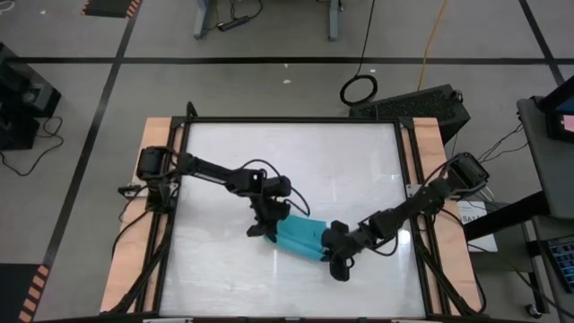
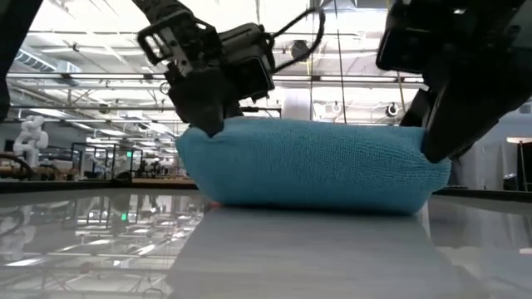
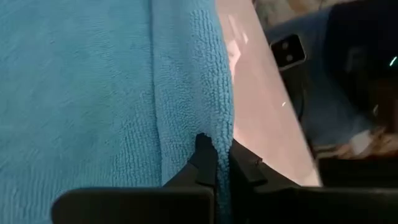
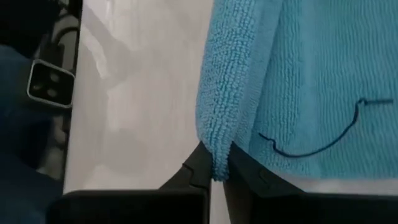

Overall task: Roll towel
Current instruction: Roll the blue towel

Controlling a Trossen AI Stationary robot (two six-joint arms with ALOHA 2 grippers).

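Towel (image 1: pixel 299 235) pinched between both grippers

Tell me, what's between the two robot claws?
The towel stretches between the left claw and right claw, each pinching one end, clearest in the high view.

Small teal-blue soft cloth towel (image 2: pixel 307 166): looped terry-like pile, matt, nubbly; loose dark thread on surface in right wrist view
White rectangular tabletop (image 1: pixel 350 161): smooth, glossy, mirrors room in low view
Light brown wood-look side boards (image 1: pixel 134 224): matt, flat
Black frame (image 1: pixel 296 120) round tabletop: looks metal, dull sheen
Left gripper (image 3: pixel 222 163) and right gripper (image 4: pixel 214 167), dark fingers: hard, matt, plastic-like, edges pinching towel pile
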